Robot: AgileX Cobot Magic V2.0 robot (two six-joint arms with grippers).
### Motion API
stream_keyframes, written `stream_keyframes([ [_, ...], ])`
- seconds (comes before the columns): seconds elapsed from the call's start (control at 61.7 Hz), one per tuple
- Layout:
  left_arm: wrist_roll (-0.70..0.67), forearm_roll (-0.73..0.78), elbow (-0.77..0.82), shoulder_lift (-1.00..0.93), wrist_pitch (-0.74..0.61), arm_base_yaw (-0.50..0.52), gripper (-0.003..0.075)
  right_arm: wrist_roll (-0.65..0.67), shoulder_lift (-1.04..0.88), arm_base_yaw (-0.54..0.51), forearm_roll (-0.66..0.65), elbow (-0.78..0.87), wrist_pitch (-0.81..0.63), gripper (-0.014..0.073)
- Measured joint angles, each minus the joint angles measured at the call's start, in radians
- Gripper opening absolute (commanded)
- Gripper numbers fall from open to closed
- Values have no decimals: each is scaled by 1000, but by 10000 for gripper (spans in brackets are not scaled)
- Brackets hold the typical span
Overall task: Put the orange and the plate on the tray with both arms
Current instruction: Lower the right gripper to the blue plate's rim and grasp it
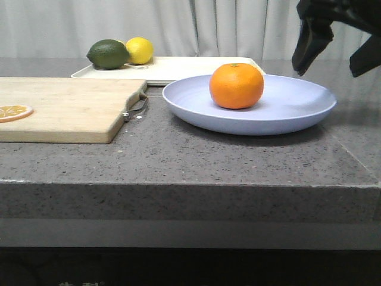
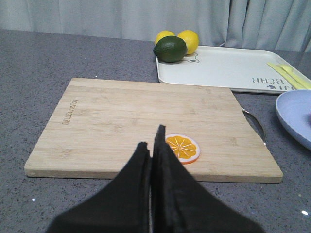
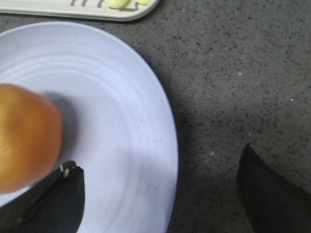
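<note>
The orange (image 1: 236, 85) sits in the pale lavender-blue plate (image 1: 297, 104) on the grey counter, in front of the cream-white tray (image 1: 178, 68). My right gripper (image 1: 333, 50) is open and empty, hovering above the plate's right rim; in the right wrist view its gripper (image 3: 158, 189) straddles the plate rim (image 3: 160, 145), one finger over the plate beside the orange (image 3: 26, 141), the other over the counter. My left gripper (image 2: 150, 145) is shut and empty over the near edge of the wooden cutting board (image 2: 121, 116). The tray (image 2: 223, 68) also shows in the left wrist view.
A dark green avocado (image 1: 108, 53) and a yellow lemon (image 1: 140, 50) lie on the tray's left end. The wooden cutting board (image 1: 65, 107) with a metal handle (image 1: 136, 108) lies at the left, with a flat orange slice (image 1: 13, 111) on it. The counter's front edge is near.
</note>
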Motion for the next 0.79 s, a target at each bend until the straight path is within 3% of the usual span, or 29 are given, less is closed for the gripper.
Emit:
stream_keyframes([
  [0.097, 0, 0, 1, 0, -2, 0, -18, 7, 65, -14, 2, -24, 0, 637],
  [0.178, 0, 0, 2, 0, -2, 0, -18, 9, 102, -18, 4, -29, 0, 572],
  [0.551, 0, 0, 2, 0, -4, 0, -18, 16, 126, -18, 64, -39, 29, -10],
  [0.648, 0, 0, 2, 0, -4, 0, -18, 29, 126, -18, 84, -44, 34, -63],
  [0.794, 0, 0, 2, 0, -4, 0, -18, 30, 126, -18, 90, -61, 58, -60],
])
